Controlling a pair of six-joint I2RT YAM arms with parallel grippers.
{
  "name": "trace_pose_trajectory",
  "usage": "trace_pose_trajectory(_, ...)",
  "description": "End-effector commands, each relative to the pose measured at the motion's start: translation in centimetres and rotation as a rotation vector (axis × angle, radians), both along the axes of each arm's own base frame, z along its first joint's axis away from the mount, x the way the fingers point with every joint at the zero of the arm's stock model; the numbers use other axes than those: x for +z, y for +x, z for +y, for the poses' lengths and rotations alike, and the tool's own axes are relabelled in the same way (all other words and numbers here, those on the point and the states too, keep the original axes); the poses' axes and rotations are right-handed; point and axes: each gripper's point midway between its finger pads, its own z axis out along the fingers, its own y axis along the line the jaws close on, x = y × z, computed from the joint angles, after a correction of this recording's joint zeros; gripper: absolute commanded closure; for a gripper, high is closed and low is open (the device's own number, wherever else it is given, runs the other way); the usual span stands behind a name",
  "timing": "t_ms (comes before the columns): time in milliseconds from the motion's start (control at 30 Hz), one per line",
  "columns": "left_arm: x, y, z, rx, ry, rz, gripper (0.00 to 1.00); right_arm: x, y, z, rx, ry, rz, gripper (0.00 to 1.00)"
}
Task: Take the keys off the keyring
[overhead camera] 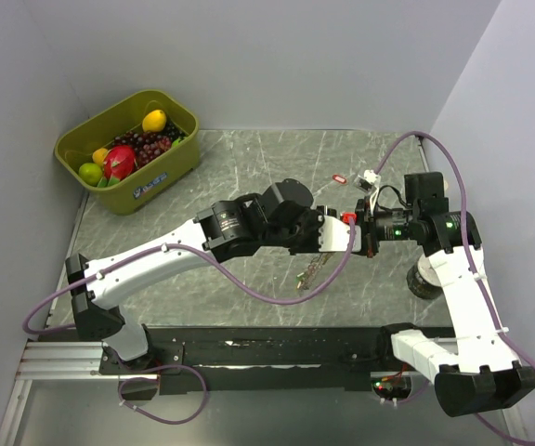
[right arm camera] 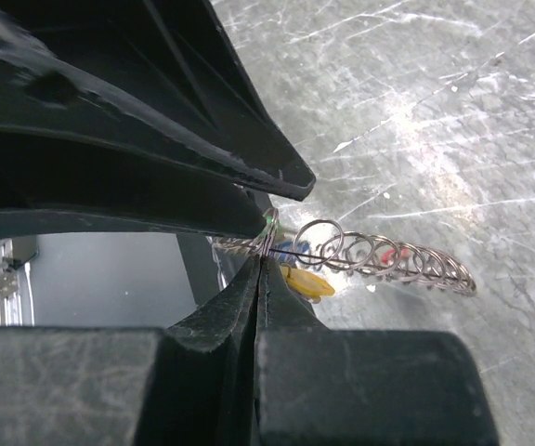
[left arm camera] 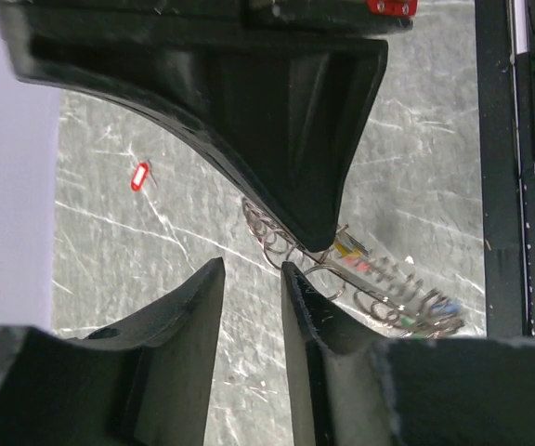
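- The right gripper (right arm camera: 260,265) was clamped tight on a loop partway along the keyring (right arm camera: 379,260), holding it up off the table (overhead camera: 249,158). The rest of the ring trailed away from the pinch and sagged under its own weight.
- The left gripper (left arm camera: 252,279) had its jaws partly apart with nothing between them. Its tips sat just beside the run of loops, close against the right gripper's fingers.
- The keyring looked like a run of thin linked wire loops. I judged it light, limp along its length, stiff loop by loop, and probably slippery on hard pads. A tug would likely have made it swing and twist, so an anchoring pinch partway along the loops seemed sound.
- The keys (right arm camera: 306,282) were tiny plastic tags threaded among the loops. A yellow one hung just below the pinch and a red one farther along, with perhaps a blue one too, though that was too small to be sure.
- Such tags would weigh almost nothing and could squirt out of a grip. The best hold looked to be across a tag's flat faces, drawing it along the wire.
- One red key (left arm camera: 139,176) lay loose on the table, well apart from the ring.
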Motion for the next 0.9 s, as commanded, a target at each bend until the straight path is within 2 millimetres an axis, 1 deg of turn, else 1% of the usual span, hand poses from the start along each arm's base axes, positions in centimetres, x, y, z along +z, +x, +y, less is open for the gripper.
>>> trace_pose_trajectory(0,1.8,-0.6,-0.7,-0.033,-0.042,-0.004,0.64,0.8,-0.2,0.4,0.031,0.026,-0.037,1.0)
trace_pose_trajectory(200,0.2,-1.1,-0.9,-0.059,-0.01,0.023,0.66,1.1,-0.6,0.4,0.04,0.035,-0.046,1.0)
trace_pose_trajectory(233,-0.2,-1.4,-1.0,-0.075,-0.003,0.034,0.66,1.2,-0.6,0.4,0.042,0.035,-0.05,1.0)
trace_pose_trajectory(300,-0.3,-1.5,-0.9,-0.08,0.001,0.04,0.67,1.2,-0.7,0.4,0.043,0.034,-0.053,1.0)
trace_pose_trajectory(333,-0.3,-1.6,-1.0,-0.083,0.001,0.041,0.69,1.3,-0.7,0.4,0.045,0.035,-0.056,1.0)
trace_pose_trajectory(367,-0.4,-1.6,-1.0,-0.084,0.004,0.041,0.73,1.3,-0.7,0.4,0.046,0.036,-0.055,1.0)
trace_pose_trajectory(467,-0.6,-1.6,-0.9,-0.083,0.009,0.046,0.78,1.5,-0.9,0.5,0.053,0.042,-0.063,1.0)
trace_pose_trajectory(633,-1.1,-1.9,-1.0,-0.093,0.018,0.056,0.79,1.7,-1.3,0.5,0.062,0.048,-0.076,1.0)
trace_pose_trajectory(733,-1.2,-2.1,-1.1,-0.099,0.019,0.064,0.88,1.8,-1.4,0.5,0.068,0.05,-0.078,1.0)
trace_pose_trajectory(767,-1.3,-2.1,-1.1,-0.101,0.02,0.068,0.95,1.8,-1.3,0.5,0.067,0.049,-0.076,1.0)
trace_pose_trajectory(800,-1.3,-2.2,-1.1,-0.103,0.02,0.069,0.99,1.9,-1.4,0.5,0.069,0.049,-0.081,1.0)
trace_pose_trajectory(867,-1.3,-2.4,-1.3,-0.111,0.02,0.078,0.99,2.0,-1.4,0.5,0.071,0.049,-0.088,1.0)
